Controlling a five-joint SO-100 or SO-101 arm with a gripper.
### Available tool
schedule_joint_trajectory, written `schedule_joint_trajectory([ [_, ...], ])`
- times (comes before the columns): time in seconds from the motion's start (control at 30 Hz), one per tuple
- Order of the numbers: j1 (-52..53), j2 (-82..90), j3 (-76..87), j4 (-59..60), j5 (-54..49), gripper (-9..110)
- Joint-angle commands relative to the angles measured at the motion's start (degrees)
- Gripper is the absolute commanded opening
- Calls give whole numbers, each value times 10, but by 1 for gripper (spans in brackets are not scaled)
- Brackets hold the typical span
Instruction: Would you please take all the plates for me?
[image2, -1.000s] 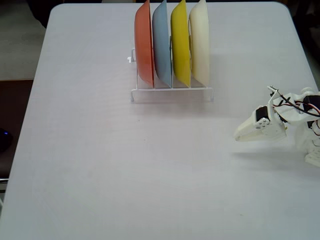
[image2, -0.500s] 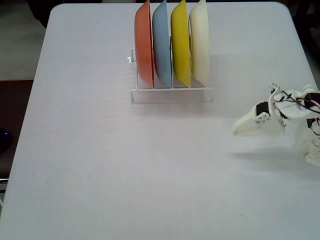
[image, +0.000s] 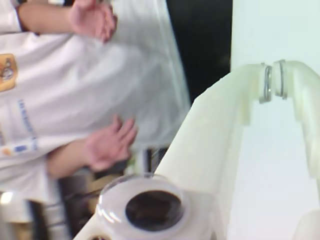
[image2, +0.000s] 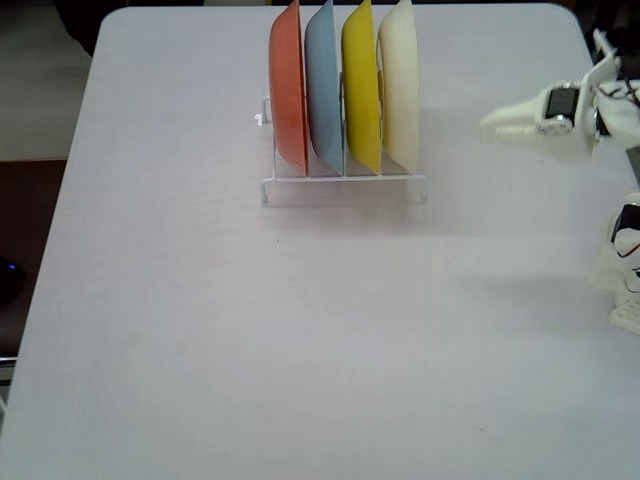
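Well to the left of the closed, empty hand (image2: 490, 122) in the fixed view stands the cream plate (image2: 400, 85), so the hand should open before reaching its rim.

Orange plate (image2: 288, 85), blue plate (image2: 321, 85), yellow plate (image2: 361, 85), cream plate (image2: 400, 85) upright, apparently untouched, in rack (image2: 345, 187).

A matt, smooth pale surface is shown by the table (image2: 200, 330). The four plates, orange (image2: 288, 85), blue (image2: 322, 85), yellow (image2: 361, 85) and cream (image2: 400, 85), are seen as smooth with a soft sheen, plastic by the look. The rack (image2: 345, 185) is formed of thin white-coated wire. The gripper (image: 274, 82) is made of matt white plastic, with metal clips at its tips
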Motion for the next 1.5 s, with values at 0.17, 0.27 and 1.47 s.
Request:
schedule_joint_trajectory([
  [0.17, 72, -165, -149, -1, -128, 20],
  [0.27, 90, -218, -187, 0, -150, 29],
  [1.47, 148, -584, -509, 2, -227, 32],
])
